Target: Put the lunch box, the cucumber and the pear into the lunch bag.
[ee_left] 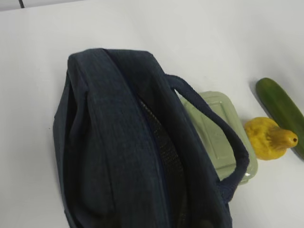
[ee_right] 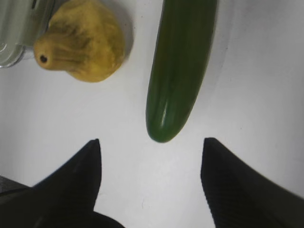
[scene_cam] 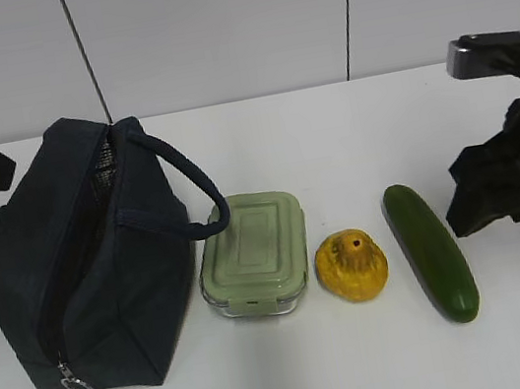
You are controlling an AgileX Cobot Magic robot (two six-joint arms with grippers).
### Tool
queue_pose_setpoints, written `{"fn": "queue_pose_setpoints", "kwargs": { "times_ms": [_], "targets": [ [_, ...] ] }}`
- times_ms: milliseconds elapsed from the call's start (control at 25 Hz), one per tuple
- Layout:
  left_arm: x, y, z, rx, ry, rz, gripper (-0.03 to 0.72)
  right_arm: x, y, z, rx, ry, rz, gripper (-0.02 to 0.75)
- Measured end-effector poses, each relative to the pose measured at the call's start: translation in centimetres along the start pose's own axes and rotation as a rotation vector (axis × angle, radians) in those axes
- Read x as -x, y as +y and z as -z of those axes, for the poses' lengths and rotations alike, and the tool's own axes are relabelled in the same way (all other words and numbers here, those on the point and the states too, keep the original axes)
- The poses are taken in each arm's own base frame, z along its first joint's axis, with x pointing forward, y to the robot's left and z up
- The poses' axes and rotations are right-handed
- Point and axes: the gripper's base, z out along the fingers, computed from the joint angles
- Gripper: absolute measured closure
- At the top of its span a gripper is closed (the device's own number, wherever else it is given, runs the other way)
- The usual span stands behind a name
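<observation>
At nine o'clock on the bench (scene_cam: 330, 133), the lunch bag (scene_cam: 88, 273) is standing with its zipper partly gaping, likely ready for loading. Toward three o'clock, the lunch box (scene_cam: 255, 252), pear (scene_cam: 352, 265) and cucumber (scene_cam: 431, 251) are lying in a reachable row. The right end effector (ee_right: 151, 183) is hovering with fingers wide, framing the cucumber's tip; the left end effector is showing at the left edge of the high view.
</observation>
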Motion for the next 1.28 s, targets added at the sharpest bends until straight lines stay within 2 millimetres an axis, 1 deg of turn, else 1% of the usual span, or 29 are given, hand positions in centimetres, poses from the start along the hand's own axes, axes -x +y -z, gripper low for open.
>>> {"fn": "queue_pose_setpoints", "kwargs": {
  "times_ms": [80, 120, 240, 320, 400, 600, 880, 1000, 1160, 1200, 1280],
  "targets": [
    [0.3, 0.0, 0.1, 0.0, -0.01, -0.004, 0.389, 1.3, -0.3, -1.5, 0.0, 0.032, -0.005, 0.221],
    [0.4, 0.0, 0.2, 0.001, -0.014, -0.005, 0.389, 1.7, -0.4, -1.7, 0.0, 0.035, -0.006, 0.219],
    [0.5, 0.1, 0.1, 0.002, -0.015, -0.004, 0.389, 3.8, -0.9, -3.9, 0.001, 0.065, -0.012, 0.218],
    [0.5, 0.1, 0.0, 0.003, -0.015, -0.004, 0.388, 4.7, -1.2, -5.0, 0.001, 0.08, -0.016, 0.217],
    [0.5, 0.1, 0.0, 0.004, -0.018, -0.004, 0.389, 5.2, -1.4, -6.2, 0.002, 0.102, -0.021, 0.216],
    [0.6, 0.1, 0.0, 0.007, -0.026, -0.004, 0.389, 5.3, -2.2, -8.6, -0.016, 0.167, -0.041, 0.216],
    [0.7, 0.1, 0.0, 0.009, -0.031, -0.004, 0.389, 4.7, -2.8, -11.1, -0.021, 0.239, -0.057, 0.214],
    [0.7, 0.1, 0.0, 0.009, -0.032, -0.004, 0.389, 4.5, -3.0, -11.9, -0.023, 0.259, -0.062, 0.216],
    [0.7, 0.1, 0.0, 0.009, -0.031, -0.004, 0.389, 4.4, -3.1, -12.5, -0.023, 0.274, -0.066, 0.246],
    [0.7, 0.2, -0.1, 0.009, -0.03, -0.004, 0.389, 4.4, -3.1, -12.5, -0.023, 0.275, -0.066, 0.297],
    [0.7, 0.2, -0.1, 0.01, -0.03, -0.005, 0.389, 4.4, -3.1, -12.5, -0.026, 0.275, -0.063, 0.338]
  ]
}}
